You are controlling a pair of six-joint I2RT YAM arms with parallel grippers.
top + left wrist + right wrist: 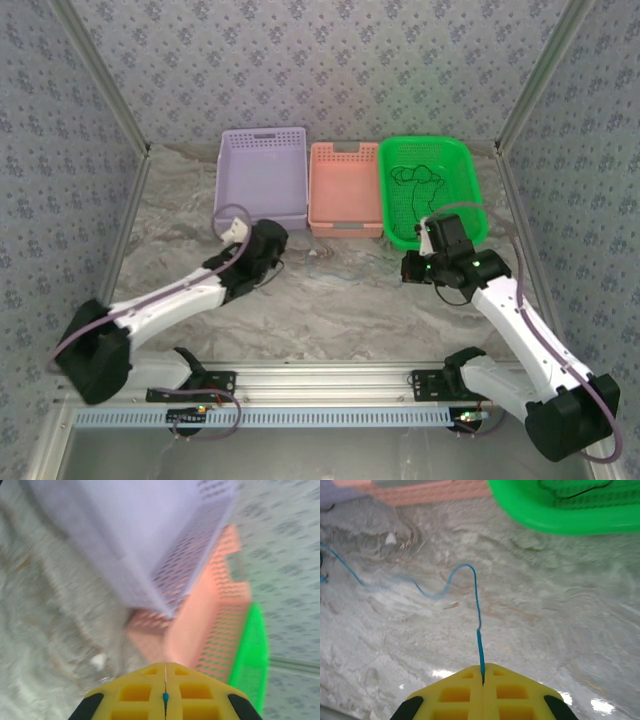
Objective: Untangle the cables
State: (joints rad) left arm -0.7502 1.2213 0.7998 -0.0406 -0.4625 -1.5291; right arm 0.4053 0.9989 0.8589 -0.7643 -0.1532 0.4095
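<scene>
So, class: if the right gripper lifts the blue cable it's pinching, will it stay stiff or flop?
Probably floppy: the blue cable lies in loose curves across the table. Likely very light, since it looks hair-thin. It may slip, as the right gripper pinches only that thin strand.

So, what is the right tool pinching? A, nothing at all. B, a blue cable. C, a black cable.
B: a blue cable runs straight out of the shut right tool.
</scene>
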